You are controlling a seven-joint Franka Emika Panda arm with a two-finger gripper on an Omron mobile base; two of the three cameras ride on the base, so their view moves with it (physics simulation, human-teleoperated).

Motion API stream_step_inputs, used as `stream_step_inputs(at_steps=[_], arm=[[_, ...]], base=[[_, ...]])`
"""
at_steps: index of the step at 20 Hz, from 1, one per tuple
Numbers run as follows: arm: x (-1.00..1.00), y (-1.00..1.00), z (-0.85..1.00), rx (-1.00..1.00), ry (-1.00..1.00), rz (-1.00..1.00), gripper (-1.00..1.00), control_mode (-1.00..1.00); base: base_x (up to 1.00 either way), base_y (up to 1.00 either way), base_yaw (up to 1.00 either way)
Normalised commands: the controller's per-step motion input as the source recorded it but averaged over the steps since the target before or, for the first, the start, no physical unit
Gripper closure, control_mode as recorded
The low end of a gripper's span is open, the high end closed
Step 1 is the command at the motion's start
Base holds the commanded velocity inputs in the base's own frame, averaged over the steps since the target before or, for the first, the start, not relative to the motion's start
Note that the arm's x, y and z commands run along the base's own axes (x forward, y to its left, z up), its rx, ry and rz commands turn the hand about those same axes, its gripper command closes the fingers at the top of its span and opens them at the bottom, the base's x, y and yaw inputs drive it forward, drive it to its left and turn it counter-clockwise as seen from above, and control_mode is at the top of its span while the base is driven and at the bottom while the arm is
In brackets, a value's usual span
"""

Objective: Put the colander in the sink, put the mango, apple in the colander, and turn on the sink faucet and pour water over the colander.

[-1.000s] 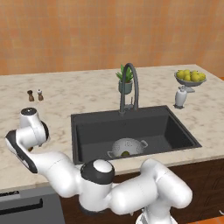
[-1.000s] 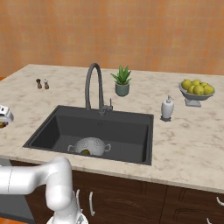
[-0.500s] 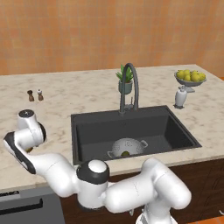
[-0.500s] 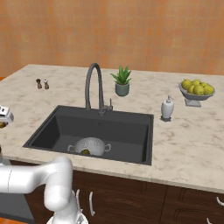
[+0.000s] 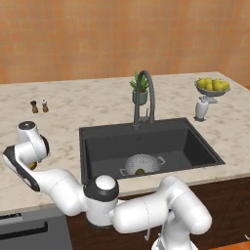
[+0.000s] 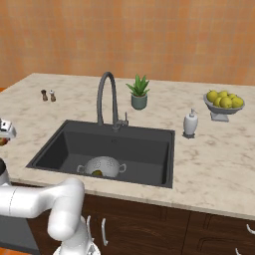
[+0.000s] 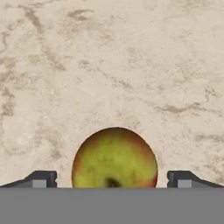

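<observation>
Hand (image 7: 112, 183) spread wide, fingers well clear either side of apple (image 7: 114, 158) on counter (image 7: 131, 65). Risk: round fruit rolls if one finger touches first. Colander (image 5: 141, 164) in sink (image 5: 195, 141), well apart.

Premises: a kitchen, evidenced by marble-pattern counter (image 6: 214, 164), inset sink (image 6: 144, 149), sink faucet (image 6: 107, 99) and fruit bowl (image 6: 222, 102).

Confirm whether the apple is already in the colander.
No. The apple lies on the marble counter between the open gripper fingertips, not in the colander.
</observation>
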Motion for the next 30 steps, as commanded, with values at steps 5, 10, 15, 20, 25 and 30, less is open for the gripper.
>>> stream_step_inputs(at_steps=[5, 10, 15, 20, 25, 30], arm=[[0.01, 0.0, -0.29, 0.0, 0.0, 0.0, -1.0, -1.0], [0.0, 0.0, -0.25, 0.0, 0.0, 0.0, -1.0, -1.0], [0.0, 0.0, -0.01, 0.0, 0.0, 0.0, -1.0, -1.0], [0.0, 0.0, 0.0, 0.0, 0.0, 0.0, 1.0, -1.0], [0.0, 0.0, 0.0, 0.0, 0.0, 0.0, 1.0, -1.0], [0.0, 0.0, 0.0, 0.0, 0.0, 0.0, 1.0, -1.0]], base=[[0.0, 0.0, 0.0], [0.0, 0.0, 0.0], [0.0, 0.0, 0.0], [0.0, 0.0, 0.0], [0.0, 0.0, 0.0], [0.0, 0.0, 0.0]])
